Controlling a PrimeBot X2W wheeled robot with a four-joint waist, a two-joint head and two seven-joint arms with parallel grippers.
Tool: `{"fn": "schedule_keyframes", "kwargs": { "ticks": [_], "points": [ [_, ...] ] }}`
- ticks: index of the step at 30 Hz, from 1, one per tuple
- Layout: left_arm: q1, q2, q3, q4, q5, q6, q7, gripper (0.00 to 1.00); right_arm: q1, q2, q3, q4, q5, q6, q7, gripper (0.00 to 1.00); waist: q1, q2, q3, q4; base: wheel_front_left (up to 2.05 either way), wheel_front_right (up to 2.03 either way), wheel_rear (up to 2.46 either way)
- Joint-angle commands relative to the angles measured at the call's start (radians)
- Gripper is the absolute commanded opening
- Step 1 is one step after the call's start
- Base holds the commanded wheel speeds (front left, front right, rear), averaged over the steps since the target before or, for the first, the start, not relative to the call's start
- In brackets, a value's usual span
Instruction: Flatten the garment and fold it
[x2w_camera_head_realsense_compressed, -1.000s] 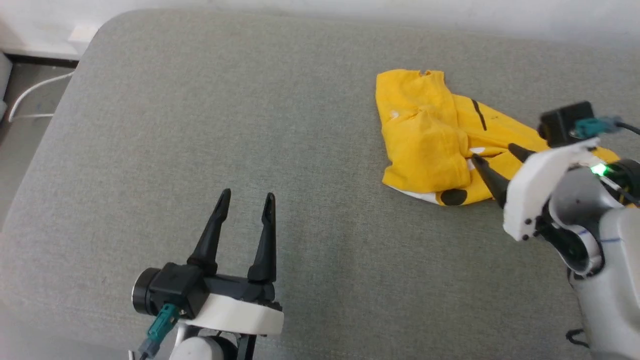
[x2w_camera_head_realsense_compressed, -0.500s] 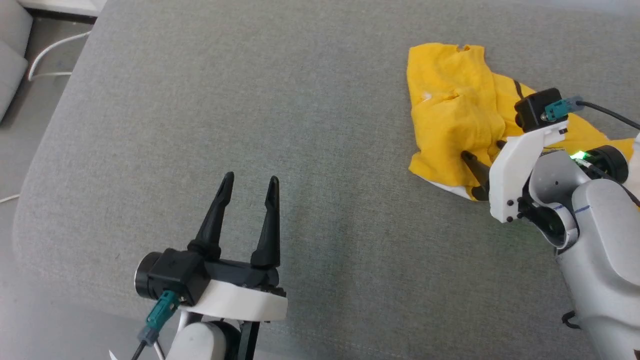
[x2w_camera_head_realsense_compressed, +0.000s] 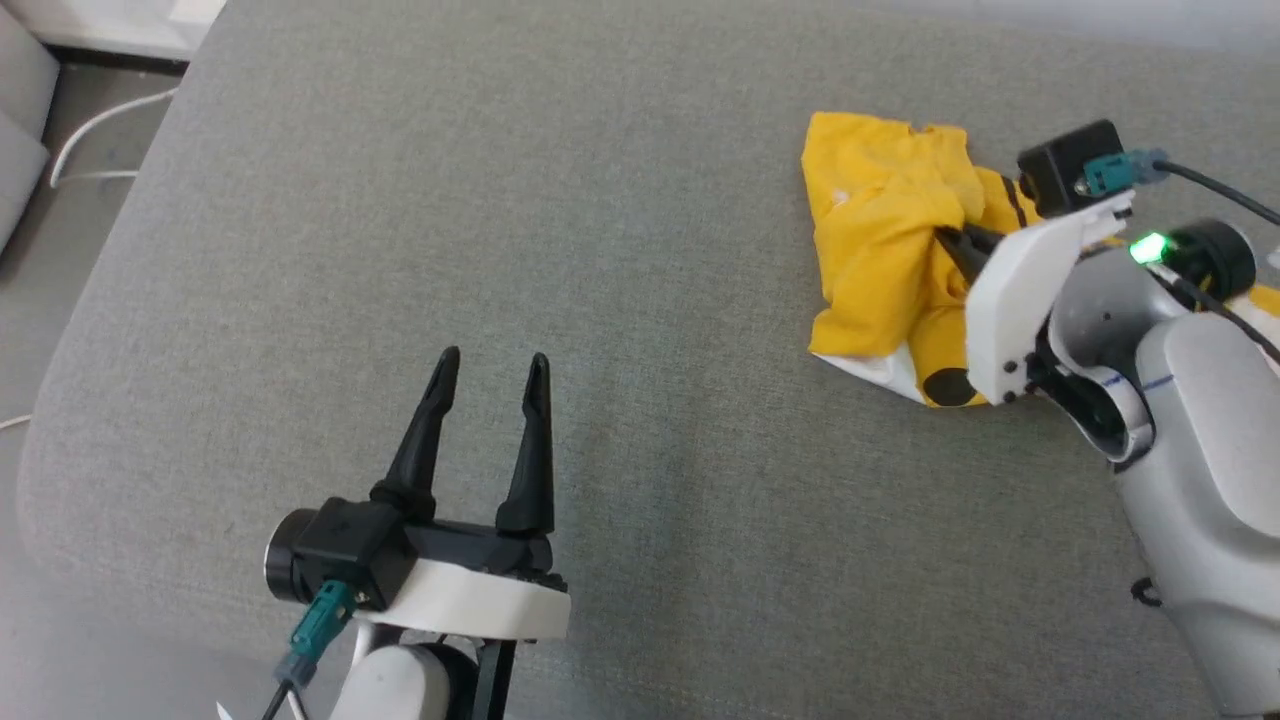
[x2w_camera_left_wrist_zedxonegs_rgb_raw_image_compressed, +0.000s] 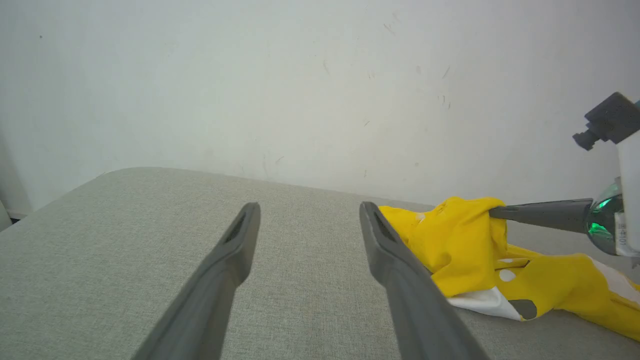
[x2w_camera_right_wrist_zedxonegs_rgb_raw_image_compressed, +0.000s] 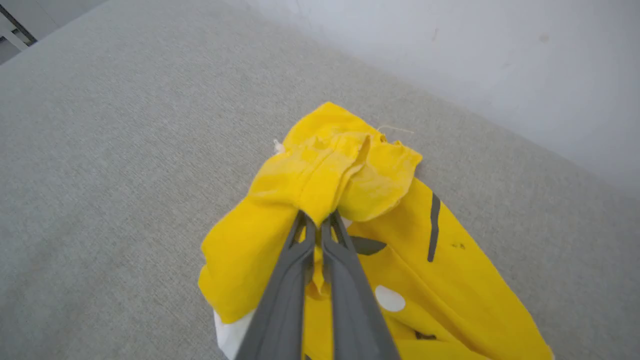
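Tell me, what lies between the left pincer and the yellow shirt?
Nothing but bare grey cushion: the head view shows a clear stretch of it from the left pincer to the shirt, which the right pincer grips.

your right tool (x2w_camera_head_realsense_compressed: 950, 238), open over the garment (x2w_camera_head_realsense_compressed: 870, 270) a second ago, has now pinched shut on a fold of its yellow cloth. that fold has bunched up and risen off the surface (x2w_camera_head_realsense_compressed: 600, 300). your head camera has shifted too.

Bright, even, diffuse light; faint shadow under garment (x2w_camera_head_realsense_compressed: 880, 235); focus sharp; head-view lower-left corner hazy.
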Motion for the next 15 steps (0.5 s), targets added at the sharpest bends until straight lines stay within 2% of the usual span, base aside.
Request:
{"fn": "schedule_keyframes", "kwargs": {
  "ticks": [1,5,9,15],
  "points": [
    [-0.003,-0.001,0.0,0.001,-0.003,0.005,-0.005,1.0,-0.023,0.001,0.015,-0.017,-0.002,-0.001,-0.01,0.0,0.0,0.0,-0.017,-0.012,0.0,0.0,0.0],
    [0.005,-0.001,0.001,0.003,-0.004,0.006,-0.005,1.0,-0.053,-0.003,0.166,-0.109,-0.004,-0.001,-0.031,0.0,0.0,0.0,-0.034,-0.02,0.0,0.0,0.0],
    [0.01,-0.001,0.0,0.003,-0.006,0.006,-0.005,1.0,-0.052,0.041,0.328,-0.171,0.048,-0.001,-0.031,0.0,0.0,0.0,-0.04,-0.022,0.0,0.0,0.0],
    [0.014,-0.001,-0.001,0.002,-0.014,0.003,-0.005,1.0,0.013,0.083,0.556,-0.134,0.143,-0.001,-0.024,0.0,0.0,0.0,-0.036,-0.007,0.0,0.0,0.0]
  ]
}}
